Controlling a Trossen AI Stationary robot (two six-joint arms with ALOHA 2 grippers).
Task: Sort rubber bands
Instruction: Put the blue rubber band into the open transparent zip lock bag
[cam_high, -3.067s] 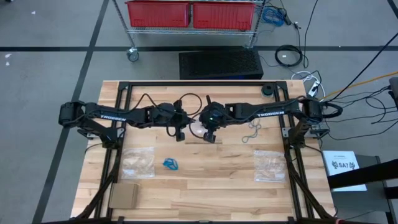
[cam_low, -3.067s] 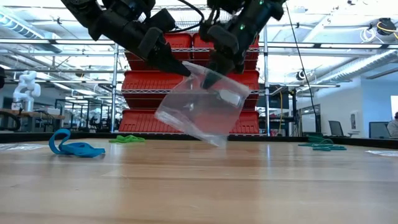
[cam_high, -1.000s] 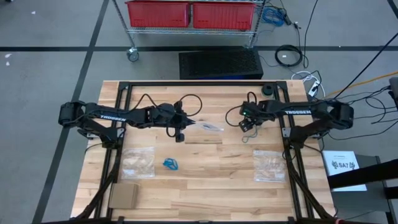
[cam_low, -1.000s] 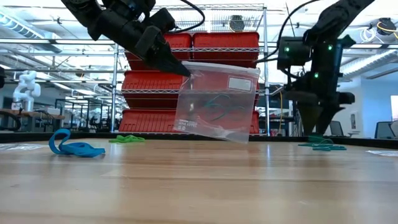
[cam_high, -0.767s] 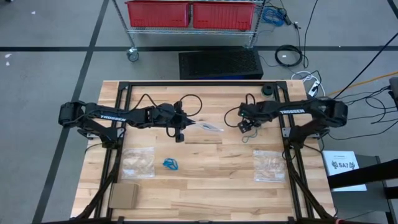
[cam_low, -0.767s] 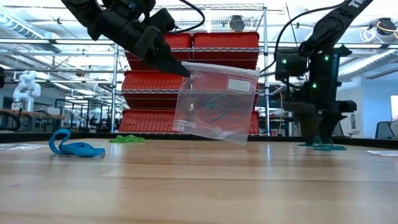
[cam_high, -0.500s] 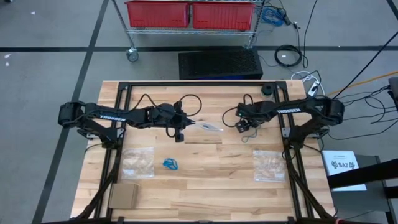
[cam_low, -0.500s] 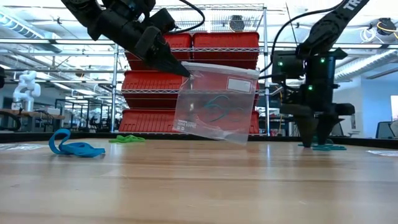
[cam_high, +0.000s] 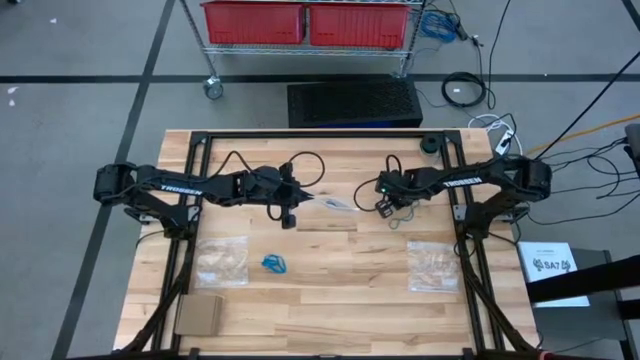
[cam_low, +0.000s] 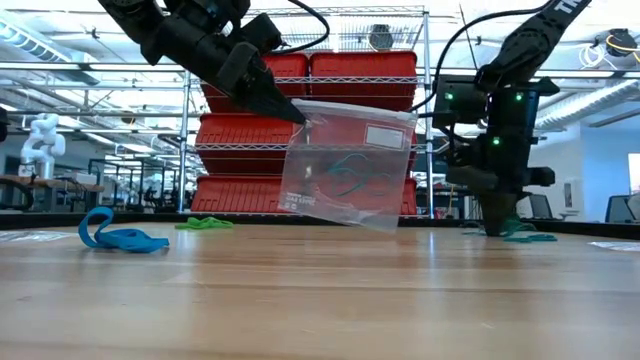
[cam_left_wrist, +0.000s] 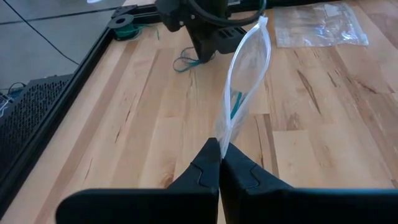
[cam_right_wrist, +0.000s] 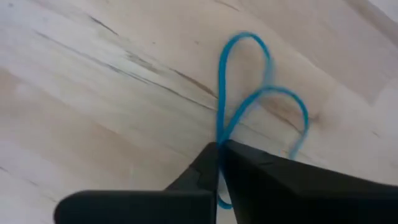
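My left gripper (cam_low: 300, 114) is shut on a clear plastic bag (cam_low: 350, 165) held above the middle of the table, with teal rubber bands (cam_left_wrist: 236, 103) inside it. To its right my right gripper (cam_high: 386, 207) points down at the table, shut on a teal rubber band (cam_right_wrist: 249, 93) from a small cluster (cam_low: 522, 235) lying on the wood. A bright blue cluster (cam_high: 275, 264) lies nearer the front and a green one (cam_low: 205, 224) farther back. My left gripper pinches the bag's top corner (cam_left_wrist: 222, 138) between its two fingers, slanting down from the table's left. The bag hangs below the fingertips, clear of the table. My right gripper pinches the band's strands where its loops meet (cam_right_wrist: 219, 134), coming from above, pointing down. The loops (cam_right_wrist: 273, 93) lie flat on the wood.
Two more clear bags (cam_high: 222, 262) (cam_high: 433, 265) lie flat near the front left and front right. A brown cardboard piece (cam_high: 198, 315) sits at the front left corner. The black frame rails (cam_high: 300, 136) border the work area.
My right gripper has gone toward the table's right, sunk to the wood and shut on the teal band. The bag stays hanging from my left gripper.
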